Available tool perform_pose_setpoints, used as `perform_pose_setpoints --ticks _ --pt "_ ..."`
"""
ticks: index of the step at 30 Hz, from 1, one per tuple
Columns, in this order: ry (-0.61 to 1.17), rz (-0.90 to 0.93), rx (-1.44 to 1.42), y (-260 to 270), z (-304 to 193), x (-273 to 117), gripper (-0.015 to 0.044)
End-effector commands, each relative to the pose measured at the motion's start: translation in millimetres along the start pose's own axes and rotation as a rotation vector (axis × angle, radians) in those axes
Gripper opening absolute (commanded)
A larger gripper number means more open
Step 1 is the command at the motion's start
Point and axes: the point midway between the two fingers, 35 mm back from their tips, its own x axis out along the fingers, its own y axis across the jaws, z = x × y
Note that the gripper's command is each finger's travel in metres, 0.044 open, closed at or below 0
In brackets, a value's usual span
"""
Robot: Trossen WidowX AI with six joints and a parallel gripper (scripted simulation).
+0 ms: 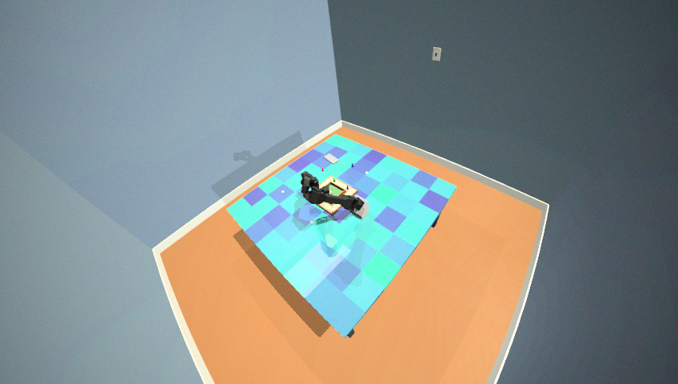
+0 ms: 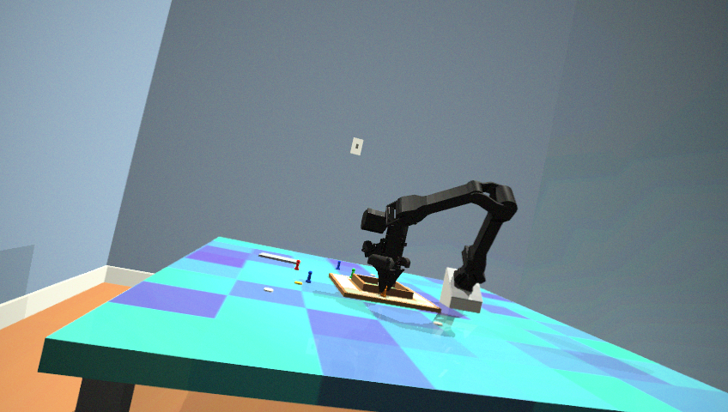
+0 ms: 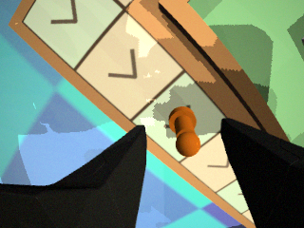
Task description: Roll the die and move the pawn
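One small orange pawn (image 3: 184, 131), waisted like a peanut, standing upright on a pale track square of the flat wooden game board (image 3: 95, 38), just outside the raised brown wall of the green-floored dice tray (image 3: 254, 19). Black two-fingered hand (image 3: 184, 152) poised directly above, half spread, pinching nothing, one dark finger (image 3: 102, 197) to the left and the other (image 3: 269, 184) to the right in the wrist view. Pawn centred in that gap, touching neither finger, slightly ahead of the tips toward the board's far squares. Long axis of the pawn vertical, roughly in line with the approach of the hand, so a straight drop and a squeeze across the narrow waist looks like the fitting move. Chevron arrows on the two squares to the far left point along the track. Die out of sight in every current view, so pip count not readable. From the exterior view, hand (image 2: 384, 286) low over the near edge of the board on the checkered turquoise-and-purple worktop (image 2: 255, 347), with red and blue pawns well apart to the left and a green one nearer, on the board. Main risk, by judgement: clipping the tray wall with the right finger on descent, or tipping the pawn.
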Motion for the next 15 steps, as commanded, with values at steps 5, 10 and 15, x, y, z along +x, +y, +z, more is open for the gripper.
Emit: perform_pose_setpoints --ticks 5,10,15 --pt "0.005 0.004 0.006 -0.3 -1.0 6.7 0.0121" --pt "0.005 0.004 0.006 -0.3 -1.0 6.7 0.0029" --pt "0.005 0.004 0.006 -0.3 -1.0 6.7 0.0000"
